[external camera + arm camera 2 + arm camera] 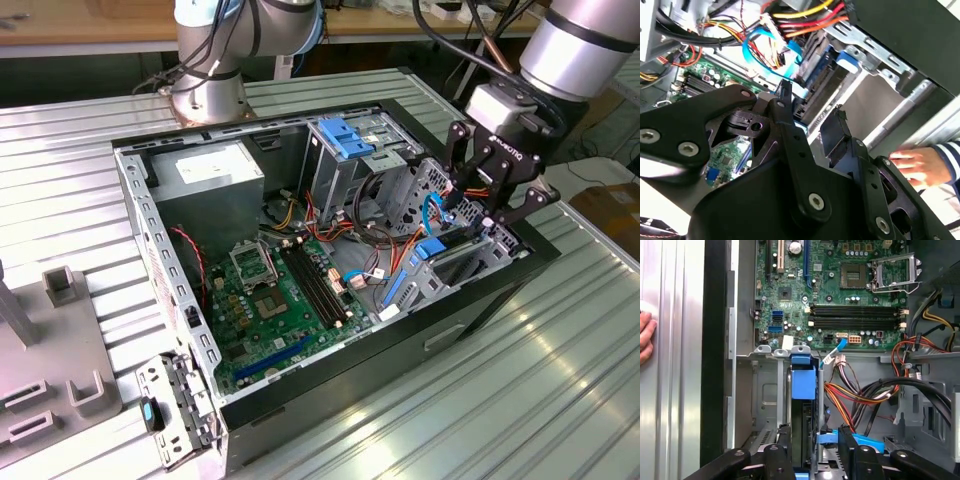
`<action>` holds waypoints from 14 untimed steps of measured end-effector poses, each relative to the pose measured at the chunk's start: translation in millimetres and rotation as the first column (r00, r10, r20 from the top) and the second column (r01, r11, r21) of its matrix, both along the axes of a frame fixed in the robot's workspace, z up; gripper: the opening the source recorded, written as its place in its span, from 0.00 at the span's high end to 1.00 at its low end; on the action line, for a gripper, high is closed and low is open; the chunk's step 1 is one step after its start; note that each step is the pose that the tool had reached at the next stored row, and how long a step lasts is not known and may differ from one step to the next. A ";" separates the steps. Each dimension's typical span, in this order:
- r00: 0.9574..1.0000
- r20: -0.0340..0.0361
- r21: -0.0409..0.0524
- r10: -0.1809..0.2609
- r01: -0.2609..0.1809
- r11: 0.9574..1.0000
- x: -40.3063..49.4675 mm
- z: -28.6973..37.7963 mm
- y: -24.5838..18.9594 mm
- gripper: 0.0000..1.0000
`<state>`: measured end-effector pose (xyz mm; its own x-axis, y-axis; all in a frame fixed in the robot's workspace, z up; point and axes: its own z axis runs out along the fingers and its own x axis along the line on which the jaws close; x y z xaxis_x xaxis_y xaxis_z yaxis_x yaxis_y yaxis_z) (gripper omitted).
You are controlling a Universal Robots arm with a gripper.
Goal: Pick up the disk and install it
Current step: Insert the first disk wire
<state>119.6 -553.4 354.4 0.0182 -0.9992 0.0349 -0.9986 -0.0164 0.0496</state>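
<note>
The disk (pixel 445 258) stands on edge in the drive cage at the open computer case's corner, on the exterior view's right. Its blue carrier rail (pixel 803 382) shows end-on in the first wrist view. My gripper (pixel 478 212) hangs just above it, open. In the first wrist view the gripper (pixel 815 450) straddles the disk's edge, with one finger (pixel 847 452) standing clear of it. The second wrist view has the gripper (pixel 810 102) in front of the disk (pixel 822 70) and its blue tab.
Orange, red and yellow cables (pixel 855 395) and a thin blue cable (pixel 760 47) crowd beside the cage. The motherboard (pixel 275 300) lies mid-case, and a taller bay with a blue bracket (pixel 345 135) stands behind. A person's hand (pixel 920 165) rests on the table outside the case wall. Grey fixtures (pixel 60 290) sit at the exterior view's left.
</note>
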 end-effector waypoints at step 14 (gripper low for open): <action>1.000 0.000 0.071 0.000 0.000 0.997 0.9 -7.7 1.2 0.51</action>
<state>120.5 -552.2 346.7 0.0181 -0.9992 -0.0364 -0.9986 -0.0198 0.0484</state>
